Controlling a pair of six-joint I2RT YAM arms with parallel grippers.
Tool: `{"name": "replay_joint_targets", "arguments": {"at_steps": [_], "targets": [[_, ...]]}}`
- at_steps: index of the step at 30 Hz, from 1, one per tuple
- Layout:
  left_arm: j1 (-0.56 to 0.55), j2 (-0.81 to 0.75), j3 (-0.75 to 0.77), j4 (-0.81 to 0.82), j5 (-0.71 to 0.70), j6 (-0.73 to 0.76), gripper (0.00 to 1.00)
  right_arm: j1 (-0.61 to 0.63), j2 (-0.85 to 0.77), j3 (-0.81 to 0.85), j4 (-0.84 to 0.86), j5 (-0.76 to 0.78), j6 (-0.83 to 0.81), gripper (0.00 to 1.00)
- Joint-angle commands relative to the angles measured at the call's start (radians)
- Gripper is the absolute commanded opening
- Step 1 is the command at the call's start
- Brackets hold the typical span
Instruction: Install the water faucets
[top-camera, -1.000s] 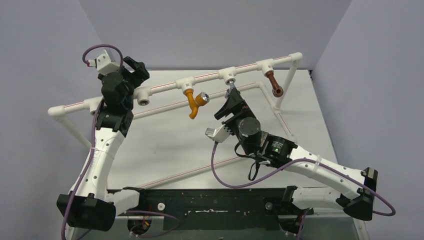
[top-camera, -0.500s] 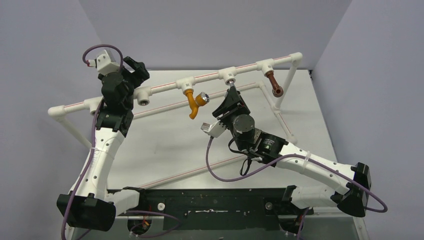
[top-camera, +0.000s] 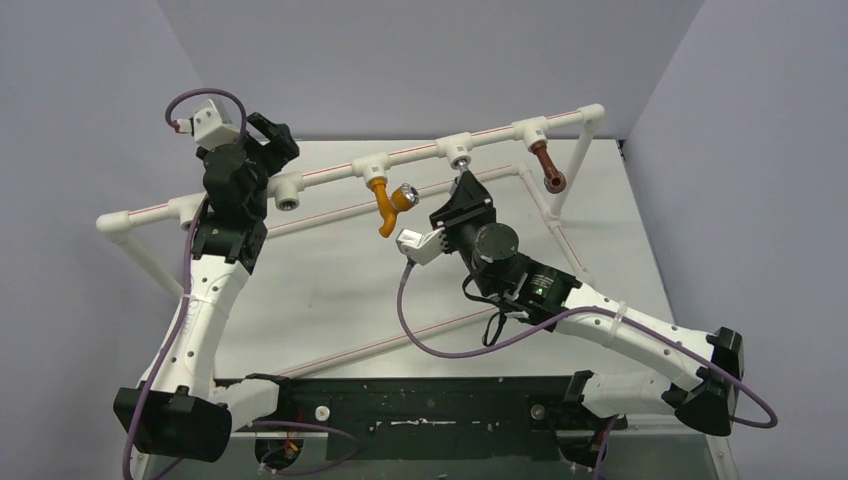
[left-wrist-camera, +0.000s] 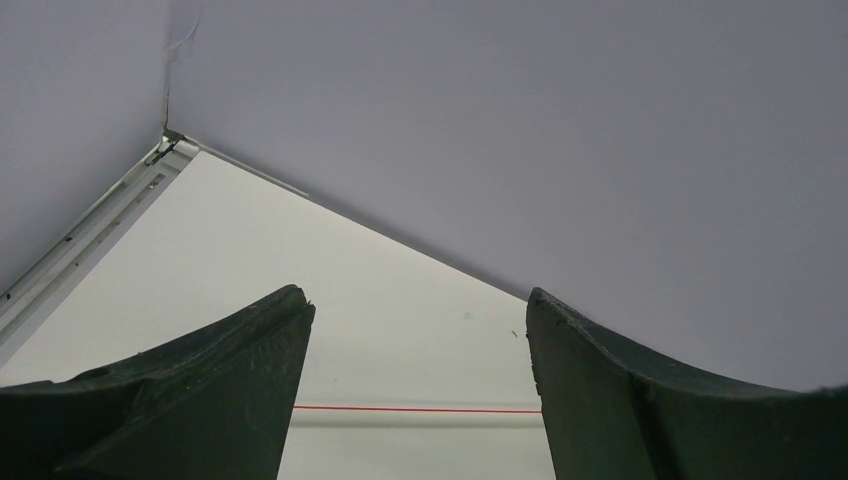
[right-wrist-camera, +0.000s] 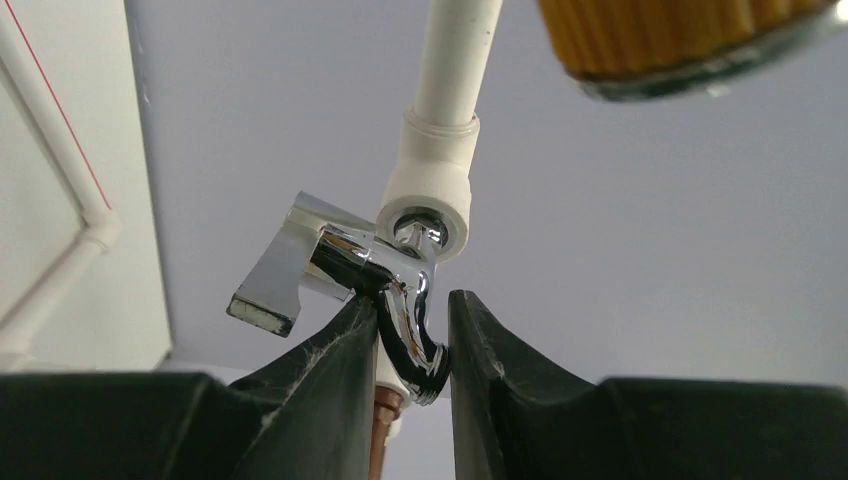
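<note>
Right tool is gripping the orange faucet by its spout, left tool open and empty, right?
Not orange: the right wrist view shows the right tool gripping the silver faucet by its spout. The left tool is open and empty.

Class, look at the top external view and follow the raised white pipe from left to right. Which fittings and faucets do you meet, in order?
Empty pipe socket → orange faucet → silver faucet, gripped by the right gripper → brown faucet.
</note>
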Motion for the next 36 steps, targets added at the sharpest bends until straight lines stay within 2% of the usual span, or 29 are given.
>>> {"name": "replay_joint_targets", "arguments": {"at_steps": [1,8,12,16,23,26,30,36], "targets": [[-0.009,0.053,-0.085,-0.247,0.019,0.011,0.76,-0.047,-0.06,-0.02,0.18,-0.155,0.391,0.0],[-0.008,0.055,-0.085,-0.248,0.019,0.012,0.76,-0.111,-0.13,-0.111,0.392,-0.25,0.887,0.0],[-0.006,0.054,-0.085,-0.249,0.02,0.012,0.76,-0.145,-0.127,-0.158,0.52,-0.202,1.172,0.0],[-0.009,0.053,-0.086,-0.247,0.019,0.011,0.76,-0.156,-0.113,-0.179,0.592,-0.124,1.358,0.0],[-0.009,0.053,-0.085,-0.247,0.022,0.012,0.76,-0.157,-0.148,-0.157,0.559,-0.145,1.332,0.0],[-0.007,0.05,-0.083,-0.249,0.025,0.012,0.76,-0.158,-0.178,-0.116,0.468,-0.183,1.324,0.0],[-0.007,0.052,-0.083,-0.249,0.025,0.012,0.76,-0.157,-0.22,-0.078,0.358,-0.234,1.34,0.26],[-0.008,0.052,-0.085,-0.248,0.024,0.011,0.76,-0.158,-0.261,0.038,0.098,-0.317,1.277,0.51]]}}
